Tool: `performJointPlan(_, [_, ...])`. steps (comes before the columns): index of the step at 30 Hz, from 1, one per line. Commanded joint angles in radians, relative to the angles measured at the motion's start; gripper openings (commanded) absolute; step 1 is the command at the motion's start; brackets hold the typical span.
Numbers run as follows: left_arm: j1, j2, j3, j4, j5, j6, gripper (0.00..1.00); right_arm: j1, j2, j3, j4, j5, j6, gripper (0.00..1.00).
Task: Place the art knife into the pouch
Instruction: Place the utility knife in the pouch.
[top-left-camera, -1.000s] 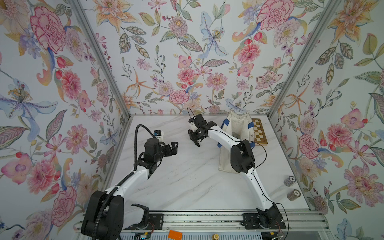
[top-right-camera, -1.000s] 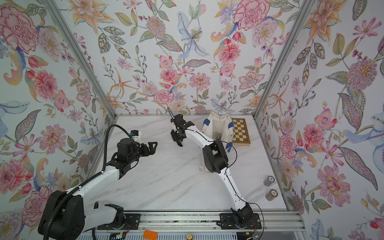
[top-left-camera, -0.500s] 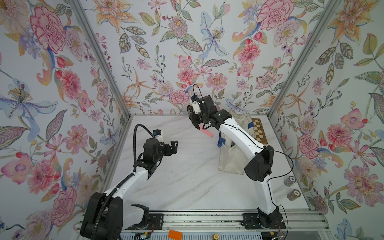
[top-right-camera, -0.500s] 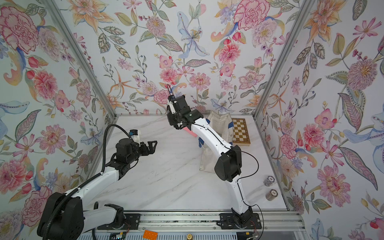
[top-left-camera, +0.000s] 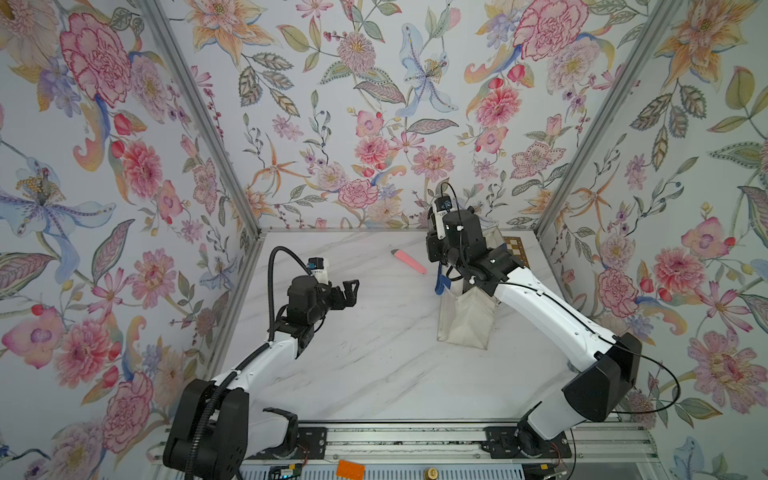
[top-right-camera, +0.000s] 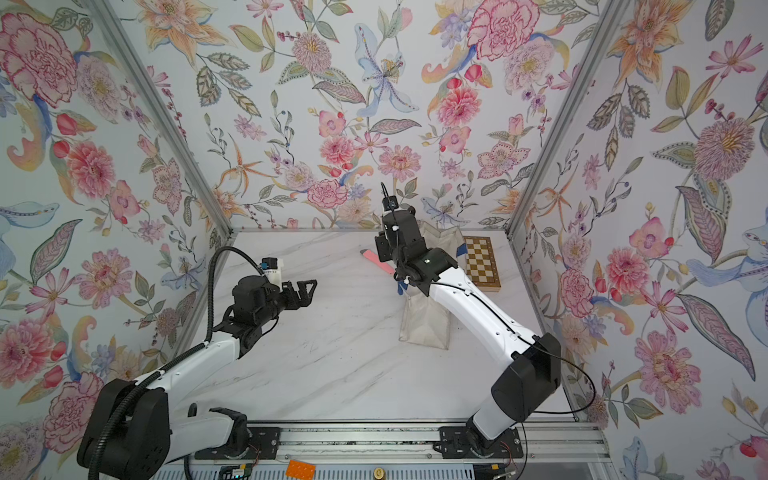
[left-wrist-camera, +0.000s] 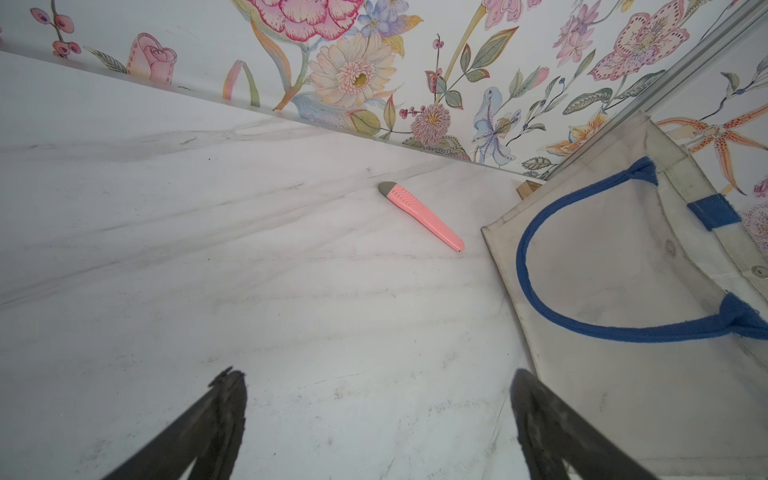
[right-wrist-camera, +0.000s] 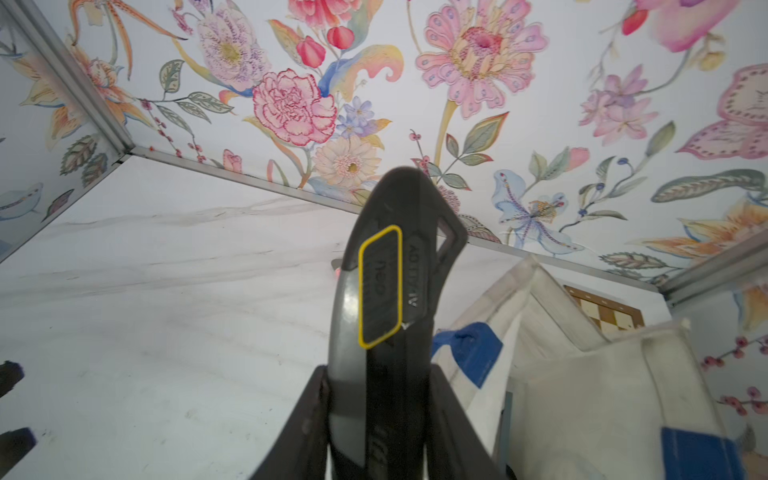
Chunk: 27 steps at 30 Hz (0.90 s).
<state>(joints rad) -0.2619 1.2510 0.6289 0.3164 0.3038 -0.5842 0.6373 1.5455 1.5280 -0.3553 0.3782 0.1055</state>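
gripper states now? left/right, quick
left gripper: open, empty.
right gripper: fingers closed on the dark grey knife.

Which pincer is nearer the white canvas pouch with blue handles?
Right. Right pincer, gripping a black-grey knife, hangs close beside the pouch; left pincer sits well apart.

Two knives are showing: a pink knife (left-wrist-camera: 419, 216) and a dark grey knife (right-wrist-camera: 382, 291). One pouch (left-wrist-camera: 623, 270) and one chequered board (top-right-camera: 482, 262) are sitting by the counter's far right corner.
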Motion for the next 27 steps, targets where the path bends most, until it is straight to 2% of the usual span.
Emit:
performJointPlan(1, [0.007,0.005,-0.004,0.027,0.015,-0.003,0.99,-0.065,-0.089,-0.109,0.115,0.091,0.053,0.0])
performJointPlan(7, [0.008,0.014,-0.004,0.042,0.02,-0.017,1.0,-0.213,-0.18,-0.321,0.21,-0.005,0.16,0.0])
performJointPlan(11, [0.007,0.029,-0.005,0.059,0.034,-0.032,0.99,-0.282,-0.173,-0.366,0.219,-0.072,0.198,0.01])
performJointPlan(12, [0.006,0.032,-0.005,0.061,0.037,-0.035,0.99,-0.291,-0.165,-0.363,0.209,-0.08,0.203,0.04])
performJointPlan(14, [0.006,0.039,-0.004,0.064,0.045,-0.039,0.99,-0.299,-0.142,-0.348,0.176,-0.083,0.208,0.28])
performJointPlan(15, [0.006,0.041,-0.002,0.065,0.047,-0.042,0.99,-0.3,-0.134,-0.344,0.168,-0.09,0.206,0.36])
performJointPlan(17, [0.006,0.044,-0.001,0.069,0.052,-0.043,0.99,-0.305,-0.119,-0.33,0.154,-0.133,0.2,0.69])
performJointPlan(18, [0.006,0.046,0.001,0.069,0.054,-0.043,0.99,-0.307,-0.115,-0.322,0.145,-0.148,0.195,0.78])
performJointPlan(19, [0.006,0.05,0.004,0.069,0.058,-0.042,0.99,-0.305,-0.108,-0.306,0.133,-0.166,0.183,0.84])
performJointPlan(21, [0.006,0.059,0.008,0.07,0.067,-0.042,0.99,-0.297,-0.101,-0.282,0.109,-0.173,0.161,0.89])
performJointPlan(22, [0.006,0.065,0.011,0.074,0.073,-0.045,0.99,-0.285,-0.099,-0.263,0.099,-0.173,0.143,0.98])
performJointPlan(27, [0.006,0.078,0.013,0.099,0.095,-0.061,0.99,-0.155,-0.073,-0.159,0.079,-0.128,-0.019,0.99])
